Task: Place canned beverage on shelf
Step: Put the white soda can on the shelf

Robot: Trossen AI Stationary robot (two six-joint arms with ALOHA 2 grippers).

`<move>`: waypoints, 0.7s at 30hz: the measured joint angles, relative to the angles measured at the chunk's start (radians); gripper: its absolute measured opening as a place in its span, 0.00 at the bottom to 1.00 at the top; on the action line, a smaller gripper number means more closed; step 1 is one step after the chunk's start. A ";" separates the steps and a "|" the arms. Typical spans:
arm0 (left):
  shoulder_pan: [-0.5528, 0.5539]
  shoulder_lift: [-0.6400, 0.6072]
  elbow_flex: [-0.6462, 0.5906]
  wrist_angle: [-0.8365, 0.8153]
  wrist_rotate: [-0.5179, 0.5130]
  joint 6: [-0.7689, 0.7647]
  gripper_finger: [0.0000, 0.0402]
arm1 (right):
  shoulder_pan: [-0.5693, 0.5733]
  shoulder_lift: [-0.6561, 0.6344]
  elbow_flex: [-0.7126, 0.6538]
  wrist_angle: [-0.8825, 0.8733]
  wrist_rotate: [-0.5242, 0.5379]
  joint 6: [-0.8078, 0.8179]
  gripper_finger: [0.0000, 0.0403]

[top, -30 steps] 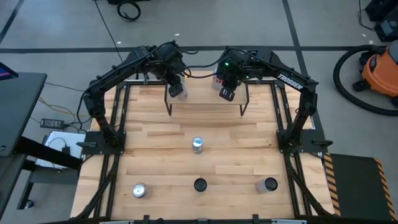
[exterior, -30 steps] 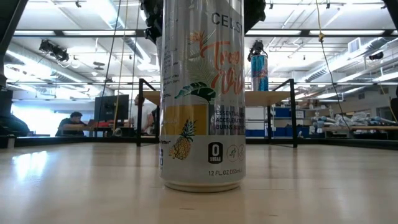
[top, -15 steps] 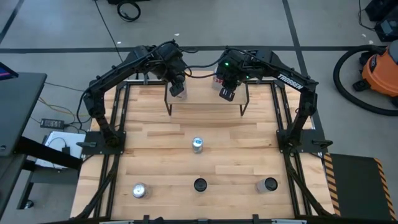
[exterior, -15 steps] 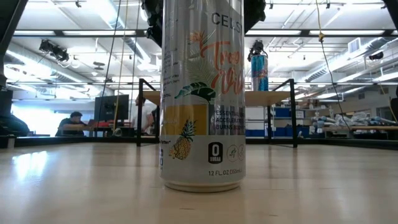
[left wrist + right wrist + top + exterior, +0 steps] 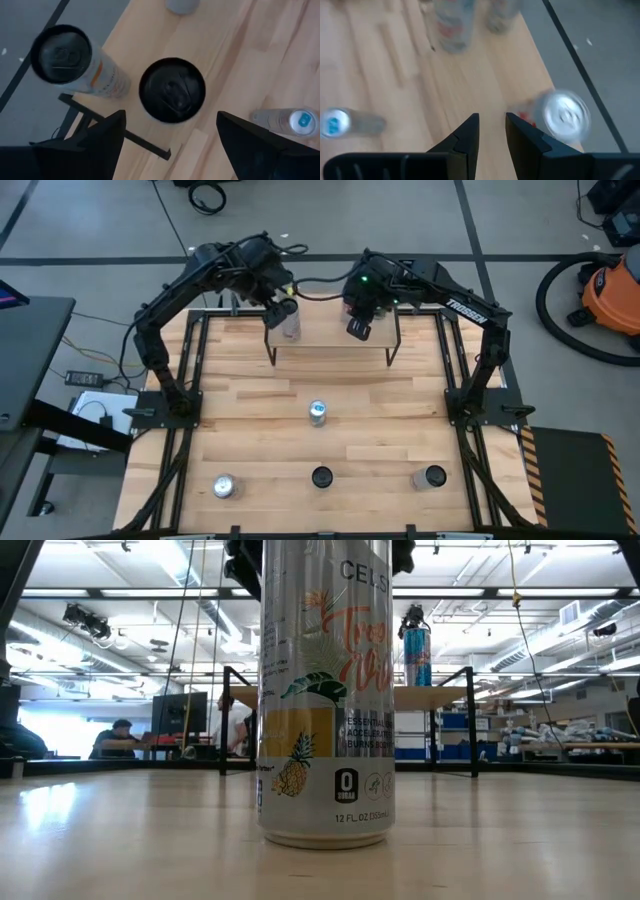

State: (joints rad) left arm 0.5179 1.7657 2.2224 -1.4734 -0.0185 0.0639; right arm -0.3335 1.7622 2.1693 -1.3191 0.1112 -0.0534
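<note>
Left claw [image 5: 283, 310] hangs open above the can [image 5: 290, 326] now standing on the shelf [image 5: 330, 340], far left; lift straight up to avoid tipping it; right claw [image 5: 357, 329] mostly closed, empty.

Overhead view evenly lit, soft, no hard shadows on the pale butcher-block wooden tabletop [image 5: 320, 440]; low view backlit by rows of ceiling strip lights [image 5: 560, 580], bright window glow at far left, sheen on the tall silver pineapple-print can [image 5: 326, 690] filling the frame; background slightly soft; left wrist view mildly soft, two black-topped cans [image 5: 172, 90] readable; right wrist view heavily motion-blurred, the silver-topped can [image 5: 563, 116] smeared.
</note>
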 joint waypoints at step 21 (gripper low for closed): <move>0.001 -0.016 0.085 -0.097 -0.005 -0.029 0.78 | 0.000 0.002 0.000 0.128 -0.099 0.056 0.26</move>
State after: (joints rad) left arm 0.5186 1.7500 2.3077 -1.5707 -0.0235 0.0350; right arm -0.3340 1.7644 2.1693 -1.1909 0.0125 0.0025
